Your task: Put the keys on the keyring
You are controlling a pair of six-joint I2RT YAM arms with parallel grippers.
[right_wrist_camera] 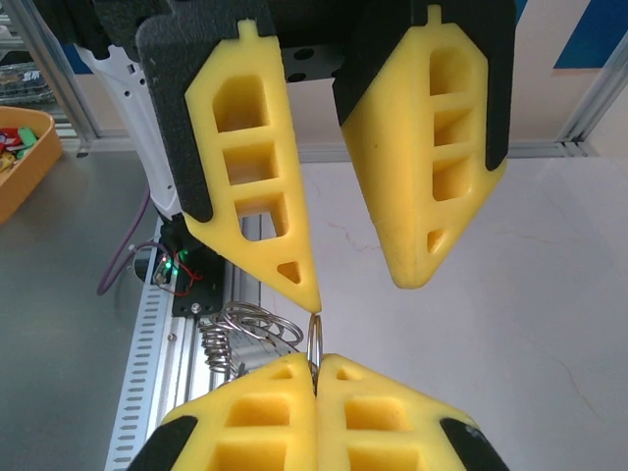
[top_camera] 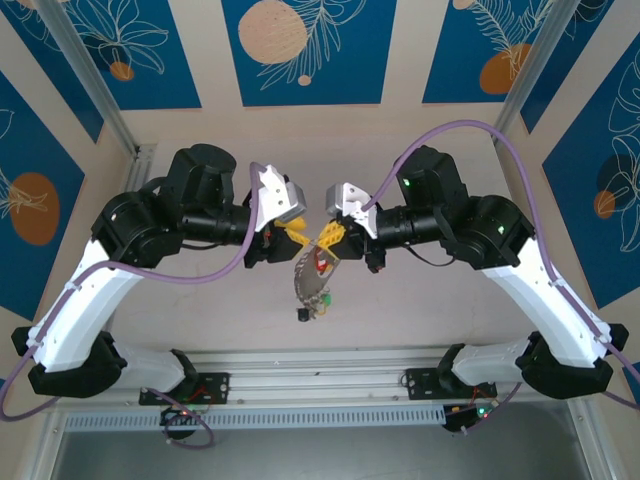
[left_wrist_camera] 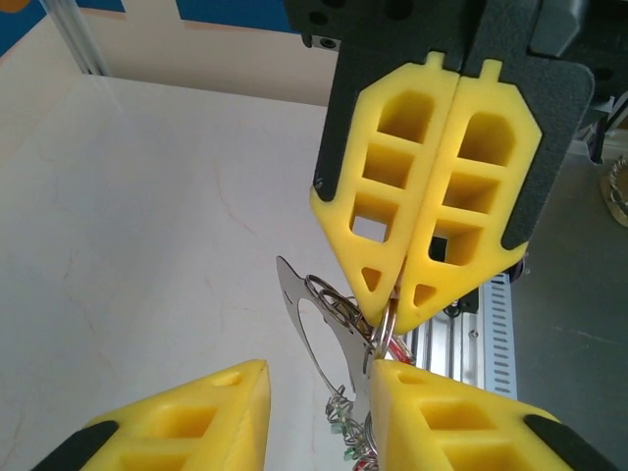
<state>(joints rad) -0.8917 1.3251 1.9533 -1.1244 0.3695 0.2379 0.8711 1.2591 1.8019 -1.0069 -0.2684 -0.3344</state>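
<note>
two pincers [top_camera: 298, 235] [top_camera: 331, 238], one hanging keyring [top_camera: 310, 280]

You are seeing the keyring [top_camera: 304, 282], a thin grey metal loop, hanging from the closed tips of the right gripper [top_camera: 331, 240] and tilting a little as it drops. The keys [top_camera: 321, 266] are dangling in a bunch against it. A red head is showing just below that gripper, and green pieces are hanging at the bunch's lowest end, farthest below it.

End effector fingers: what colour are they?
Bright yellow fingers, clearest in the right wrist view.
</note>
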